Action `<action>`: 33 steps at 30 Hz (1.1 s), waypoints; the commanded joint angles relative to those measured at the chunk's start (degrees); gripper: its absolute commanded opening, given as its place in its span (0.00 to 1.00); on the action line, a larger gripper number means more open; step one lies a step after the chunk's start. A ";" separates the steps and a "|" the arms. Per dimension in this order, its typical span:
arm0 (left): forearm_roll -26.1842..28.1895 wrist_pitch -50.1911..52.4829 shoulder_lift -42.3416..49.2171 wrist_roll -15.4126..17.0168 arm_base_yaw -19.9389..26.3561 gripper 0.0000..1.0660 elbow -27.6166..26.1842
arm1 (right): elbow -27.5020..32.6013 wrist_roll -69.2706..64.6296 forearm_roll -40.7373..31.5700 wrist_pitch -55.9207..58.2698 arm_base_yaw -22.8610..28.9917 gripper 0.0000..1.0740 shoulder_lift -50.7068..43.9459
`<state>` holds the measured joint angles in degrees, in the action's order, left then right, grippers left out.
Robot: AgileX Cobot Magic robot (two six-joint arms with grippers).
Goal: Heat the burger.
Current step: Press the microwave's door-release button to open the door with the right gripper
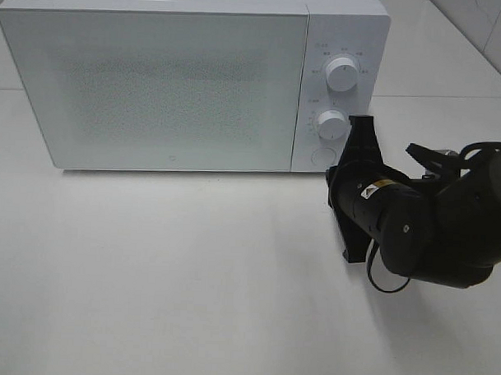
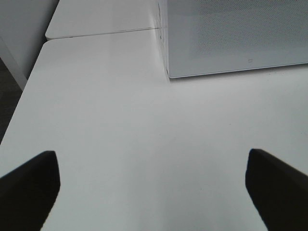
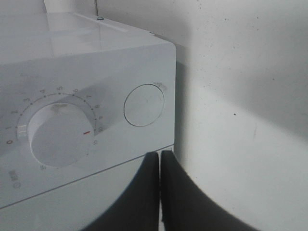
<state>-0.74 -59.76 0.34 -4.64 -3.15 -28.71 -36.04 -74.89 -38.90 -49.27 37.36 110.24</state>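
white microwave (image 1: 180,86) door shut, inside hidden; right gripper (image 3: 159,157) pinched closed.

The frosted microwave door (image 1: 155,85) hides the inside, labels round the dials (image 1: 342,73) are too small to read, and the picture's edge cuts the fingers (image 2: 29,187) of the left gripper (image 2: 152,161).

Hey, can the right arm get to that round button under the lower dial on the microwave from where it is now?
Probably yes. The right gripper, shut, hangs close in front of the control panel, with nothing between its tips and the round button.
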 commanded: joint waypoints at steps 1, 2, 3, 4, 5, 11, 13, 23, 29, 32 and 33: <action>-0.11 0.11 1.09 0.17 0.11 0.92 0.17 | -1.32 -0.23 -1.20 0.00 0.06 0.01 0.80; -0.11 0.11 1.09 0.17 0.11 0.92 0.17 | -2.01 -0.23 -1.66 0.06 0.06 0.01 1.60; -0.11 0.11 1.09 0.17 0.11 0.92 0.17 | -2.52 -0.23 -1.66 -0.06 0.06 0.01 2.12; -0.11 0.11 1.09 0.17 0.11 0.92 0.17 | -2.52 -0.23 -1.66 -0.06 0.06 0.01 2.12; -0.11 0.11 1.09 0.17 0.11 0.92 0.17 | -3.50 -0.52 -1.72 0.00 0.06 0.01 3.21; -0.11 0.11 1.09 0.17 0.11 0.92 0.17 | -5.84 -0.63 -1.55 0.80 -1.95 0.01 4.18; -0.11 0.11 1.09 0.17 0.11 0.92 0.17 | -6.65 -0.52 -1.55 0.92 -2.64 0.01 4.18; -0.17 0.11 1.03 0.17 0.11 0.92 0.17 | -9.57 -0.29 -1.26 1.83 -3.21 0.01 6.42; -0.17 0.11 1.03 0.17 0.11 0.92 0.17 | -11.23 -0.63 -1.49 1.66 -3.27 0.01 8.65; -0.17 0.11 1.03 0.17 0.11 0.92 0.17 | -11.69 -0.63 -1.49 1.32 -3.27 0.01 9.17; -0.17 0.11 1.03 0.17 0.11 0.92 0.17 | -11.97 -0.63 -1.49 1.26 -3.27 0.01 9.63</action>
<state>-0.74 -59.76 0.34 -4.64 -3.15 -28.71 -47.33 -75.17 -40.68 -47.90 34.55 119.29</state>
